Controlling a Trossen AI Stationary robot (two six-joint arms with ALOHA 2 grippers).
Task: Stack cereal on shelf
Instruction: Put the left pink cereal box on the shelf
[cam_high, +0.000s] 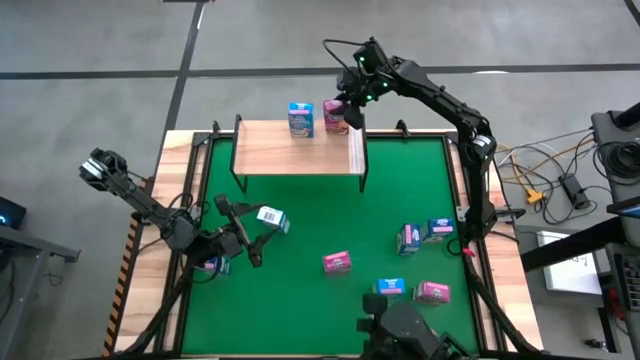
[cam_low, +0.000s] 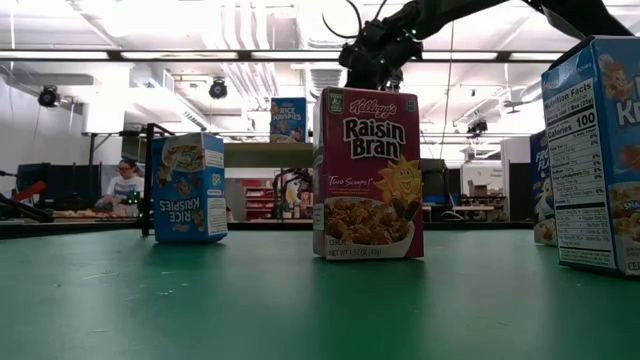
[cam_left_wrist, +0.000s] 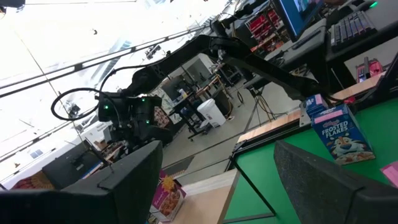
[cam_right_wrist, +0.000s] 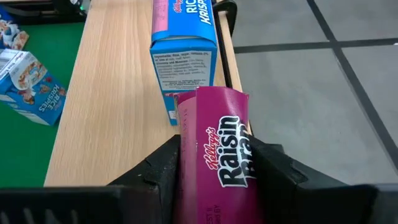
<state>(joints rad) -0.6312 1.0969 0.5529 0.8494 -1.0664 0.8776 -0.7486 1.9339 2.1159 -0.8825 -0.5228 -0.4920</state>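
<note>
High view: right claw (cam_high: 343, 108) at the shelf (cam_high: 297, 150) back edge, clasping a pink Raisin Bran box (cam_high: 334, 116) beside a blue Rice Krispies box (cam_high: 301, 119). Left claw (cam_high: 244, 238) wide, empty, over the bench (cam_high: 330, 215).
Right wrist view: fingers (cam_right_wrist: 163, 167) flank the pink box, which stands on the shelf.

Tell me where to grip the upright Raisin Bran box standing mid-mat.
Probably across the upper narrow sides, coming straight down from above. The Raisin Bran box stands upright on the mat with its broad front toward the low camera, and nothing touches either side.
</note>
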